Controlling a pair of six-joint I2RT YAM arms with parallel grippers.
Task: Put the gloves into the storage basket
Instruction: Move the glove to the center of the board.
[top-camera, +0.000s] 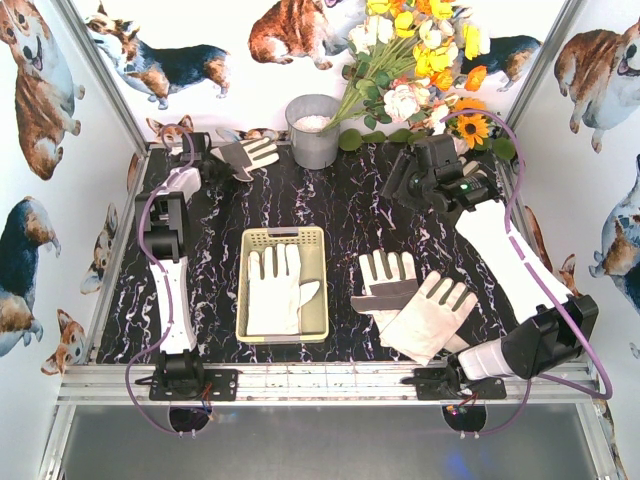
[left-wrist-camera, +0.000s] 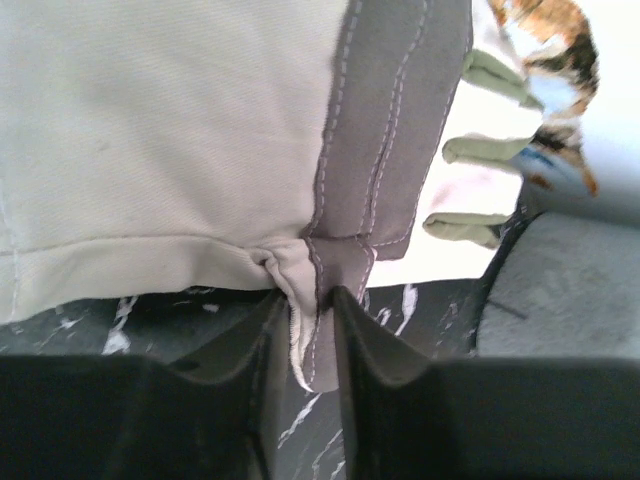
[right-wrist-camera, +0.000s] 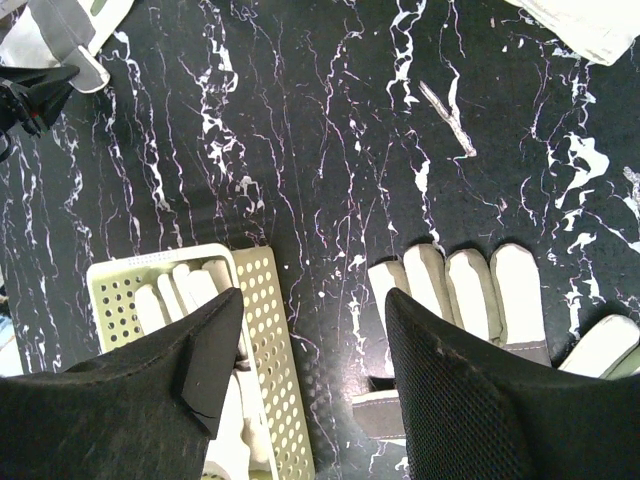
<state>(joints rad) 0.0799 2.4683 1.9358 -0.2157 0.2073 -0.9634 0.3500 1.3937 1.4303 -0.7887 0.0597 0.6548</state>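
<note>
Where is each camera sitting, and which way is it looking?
Top external: above and behind, looking down at the table; left arm and right arm show.
Left wrist: low at the far left, facing a held glove; the left end effector pinches its cuff.
Right wrist: high up, facing down at the storage basket; the open right end effector shows.
Shared: top and right wrist both show the storage basket.
</note>
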